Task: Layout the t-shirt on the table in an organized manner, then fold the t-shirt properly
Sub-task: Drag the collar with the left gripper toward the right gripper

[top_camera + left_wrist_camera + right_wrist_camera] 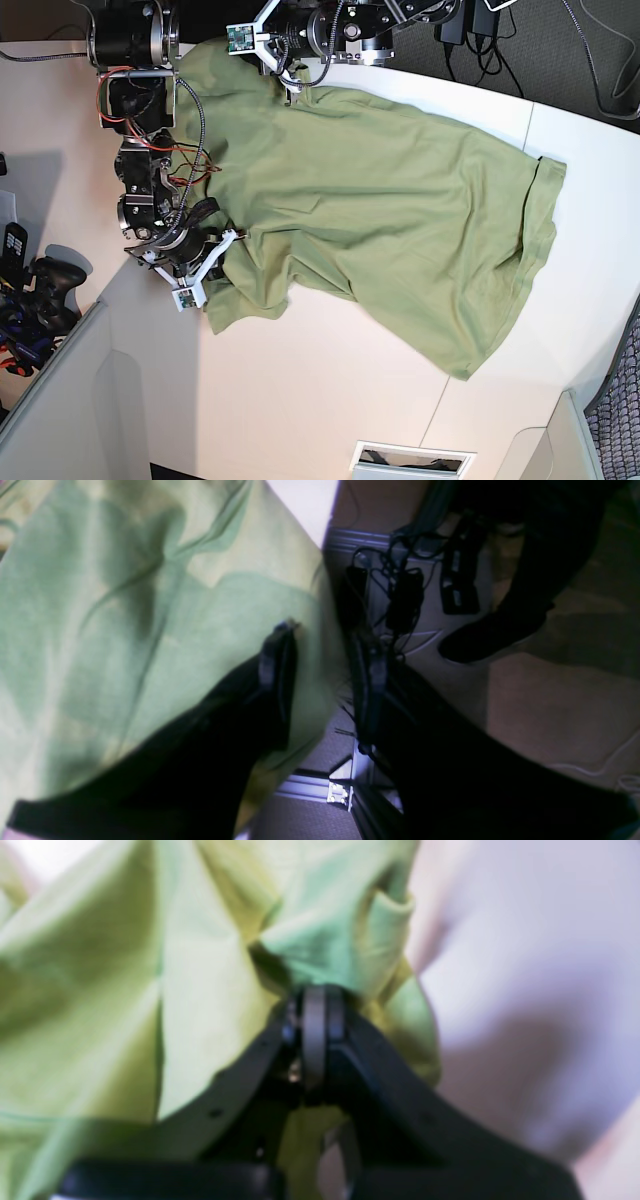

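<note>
Right pincer (222, 247) clamps a bunched edge of the t-shirt (400, 210) at base-view left. Shirt lies spread, wrinkled, across the white table (300, 400). Left pincer (288, 82), top, fingers parted with the shirt's edge between them.

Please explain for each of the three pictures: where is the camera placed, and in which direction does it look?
Left wrist: sits on the left arm, looks past the left gripper, around the t-shirt edge, to the floor.
Right wrist: sits on the right arm, looks along the right gripper, shut on cloth.
Base: sits overhead, looks down at the table and both arms.
All views share the t-shirt.
</note>
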Robot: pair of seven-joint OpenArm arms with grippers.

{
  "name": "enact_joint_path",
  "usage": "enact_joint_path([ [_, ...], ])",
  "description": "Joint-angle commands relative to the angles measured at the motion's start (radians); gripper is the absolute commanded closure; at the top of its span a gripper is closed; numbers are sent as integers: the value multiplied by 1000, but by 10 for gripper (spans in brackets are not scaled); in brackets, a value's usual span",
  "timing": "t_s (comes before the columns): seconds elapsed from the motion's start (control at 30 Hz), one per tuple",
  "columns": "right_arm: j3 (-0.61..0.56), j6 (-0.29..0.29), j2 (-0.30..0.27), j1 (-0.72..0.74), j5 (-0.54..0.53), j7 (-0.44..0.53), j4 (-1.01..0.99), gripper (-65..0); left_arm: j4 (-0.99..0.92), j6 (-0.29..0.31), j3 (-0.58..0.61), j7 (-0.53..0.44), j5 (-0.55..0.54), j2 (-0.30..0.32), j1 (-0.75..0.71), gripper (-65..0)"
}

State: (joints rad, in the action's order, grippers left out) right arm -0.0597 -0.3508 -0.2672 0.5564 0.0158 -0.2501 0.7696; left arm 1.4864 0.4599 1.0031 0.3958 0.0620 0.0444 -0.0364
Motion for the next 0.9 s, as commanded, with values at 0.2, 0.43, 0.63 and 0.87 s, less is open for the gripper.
enact_joint_path([
  [0.2,3,63,-131,25,11,-7,-5,0,13,-3,-16,23,3,-8,3,-193],
  [0.43,3,63,-201,28,-32,-8,-6,0,13,-3,-16,24,3,-8,3,-193],
  [0.63,46,63,-200,30,-109,-21,54,0,95,-3,-16,99,3,-5,3,-193],
  [0.87,128,54,-174,28,-277,-166,263,0,370,-3,-16,117,-35,111,3,-193],
])
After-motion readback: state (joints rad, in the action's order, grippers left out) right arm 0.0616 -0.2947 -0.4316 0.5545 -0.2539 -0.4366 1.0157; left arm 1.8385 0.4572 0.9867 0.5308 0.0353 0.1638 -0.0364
